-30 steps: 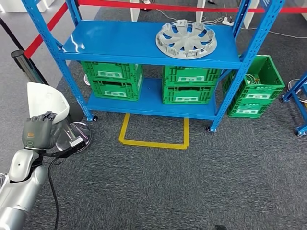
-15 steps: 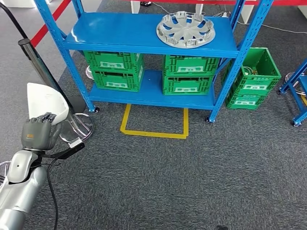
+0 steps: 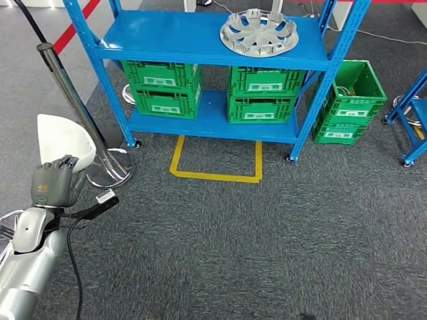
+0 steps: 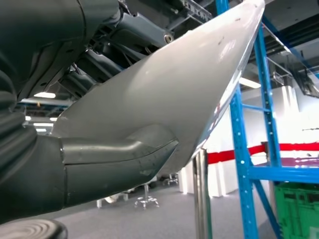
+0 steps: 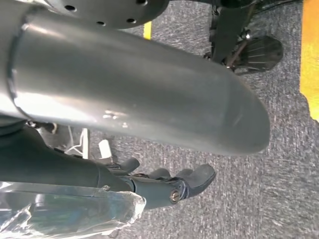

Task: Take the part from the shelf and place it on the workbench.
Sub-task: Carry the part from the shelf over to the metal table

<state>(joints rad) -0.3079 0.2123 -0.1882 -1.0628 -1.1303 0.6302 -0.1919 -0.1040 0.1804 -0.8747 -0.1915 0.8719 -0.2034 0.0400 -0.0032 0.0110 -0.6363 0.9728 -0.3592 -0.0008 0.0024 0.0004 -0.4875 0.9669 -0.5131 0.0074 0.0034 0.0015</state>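
Observation:
My left hand [image 3: 50, 185] is raised at the lower left and grips a white curved shell part [image 3: 63, 139] that stands up above its fingers. In the left wrist view the same white part [image 4: 169, 94] lies across my left hand [image 4: 34, 179], pressed by the grey thumb. The blue shelf [image 3: 166, 37] stands ahead on the carpet, well apart from that hand. A silver wheel cover [image 3: 258, 32] lies flat on its top board. My right hand [image 5: 112, 89] hangs over the grey carpet, its dark fingers [image 5: 177, 184] stretched out with nothing in them.
Green crates [image 3: 163, 87] [image 3: 264, 90] fill the shelf's lower level, and another green crate [image 3: 349, 100] sits on the floor to its right. A chrome barrier post [image 3: 75, 100] leans close to my left hand. A yellow tape square [image 3: 216, 175] marks the carpet before the shelf. A second blue rack [image 3: 415, 113] stands at the far right.
The whole picture has shifted: the shelf sits higher in view and the barrier post has come further in, so the camera has moved. My left hand still holds the white part the same way.

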